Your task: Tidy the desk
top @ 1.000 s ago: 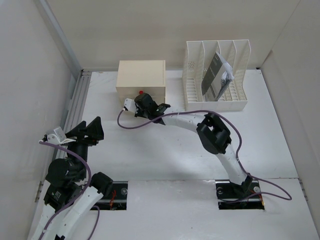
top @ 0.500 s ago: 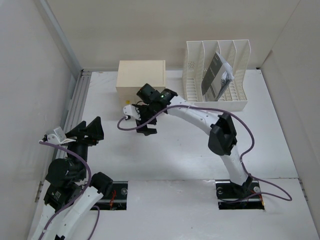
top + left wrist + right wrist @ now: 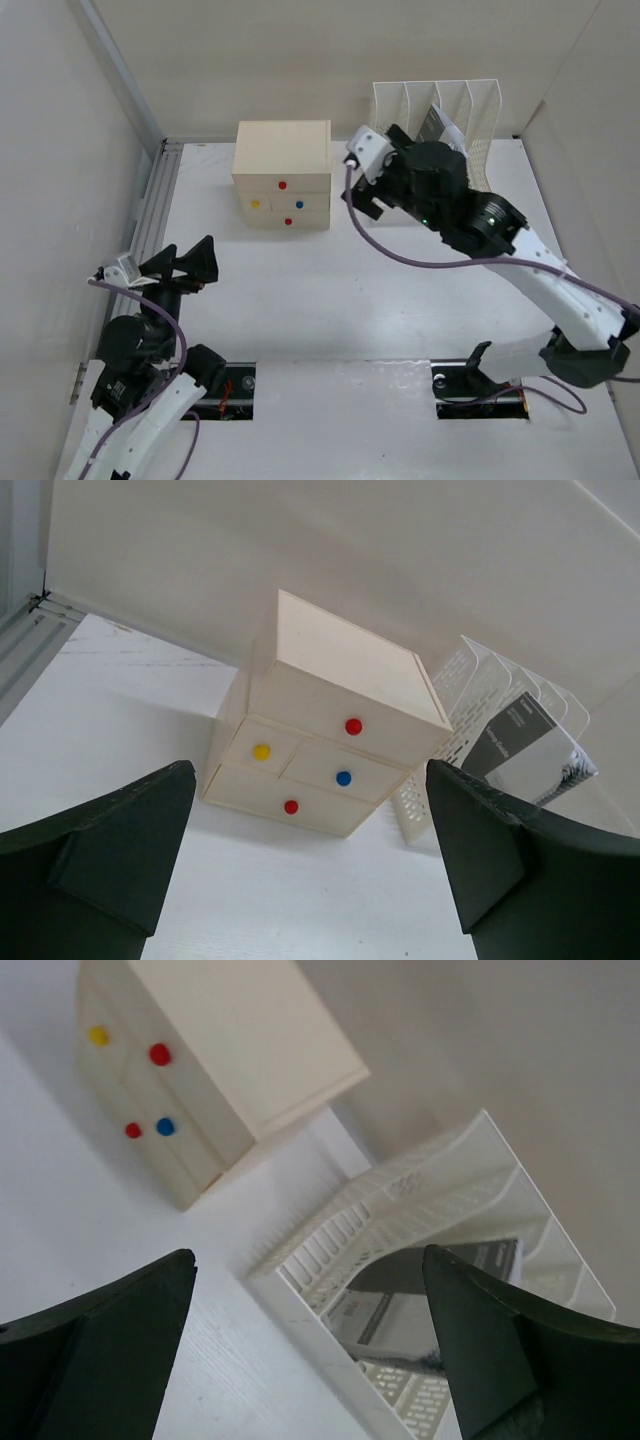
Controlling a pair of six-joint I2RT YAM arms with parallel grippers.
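The desk is a matte white tabletop, seen also in the left wrist view and the right wrist view. My left gripper hovers high at the near left. It stands open and empty, facing the drawer box. My right gripper is raised high at the back, between the drawer box and the file rack. Its jaws are wide apart with nothing between them.
A beige drawer box with red, yellow and blue knobs stands at the back, its drawers flush. A white slotted file rack holds a dark booklet. An aluminium rail runs along the left. Two cutouts lie near the arm bases.
My right gripper left the drawer box front, opened, and swung up and to the right toward the file rack. My left gripper opened wider and shifted slightly.
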